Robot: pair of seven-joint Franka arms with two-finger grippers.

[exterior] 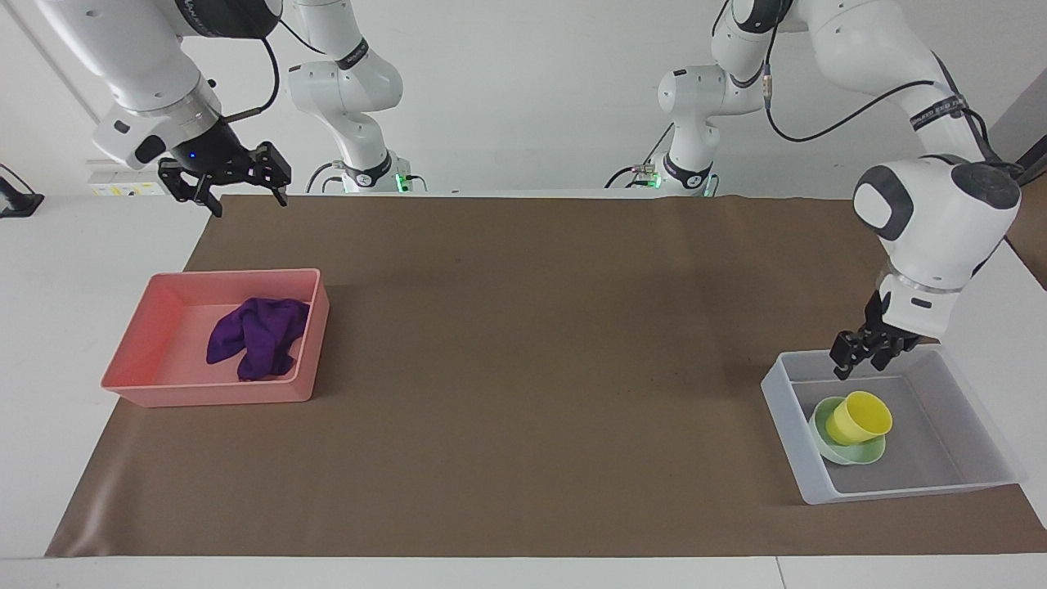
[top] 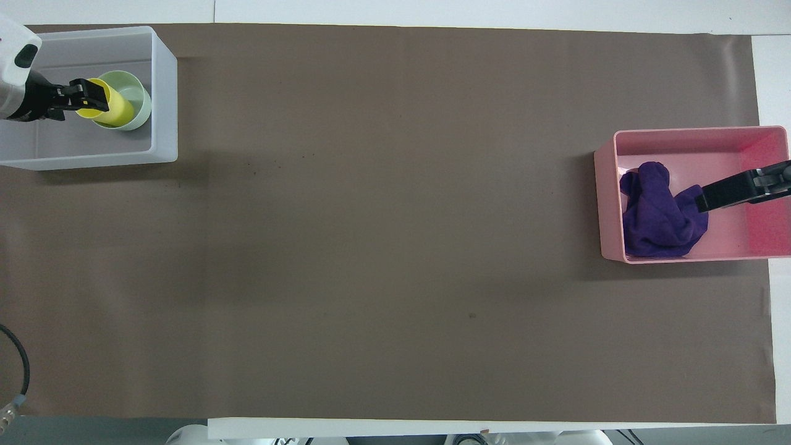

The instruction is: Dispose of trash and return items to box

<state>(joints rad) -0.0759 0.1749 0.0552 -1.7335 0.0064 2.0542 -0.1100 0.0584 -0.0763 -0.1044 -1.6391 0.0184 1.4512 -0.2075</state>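
The yellow cup point(exterior: 859, 415) lies tilted in the mint-green bowl point(exterior: 851, 450), inside the translucent box point(exterior: 797, 458) at the left arm's end of the table. My left gripper point(exterior: 859, 361) is open and empty, just above the box and apart from the cup. In the overhead view my left gripper point(top: 93, 99) hangs over the cup point(top: 116, 111), the bowl point(top: 137, 93) and the box point(top: 164, 93). The purple cloth point(exterior: 258, 335) lies in the pink tray point(exterior: 204, 394). My right gripper point(exterior: 241, 186) waits open, raised over the pink tray.
The pink tray point(top: 609, 185) holding the cloth point(top: 658, 216) stands at the right arm's end of the table, with my right gripper point(top: 704, 199) over it in the overhead view. Brown paper point(exterior: 523, 368) covers the table between tray and box.
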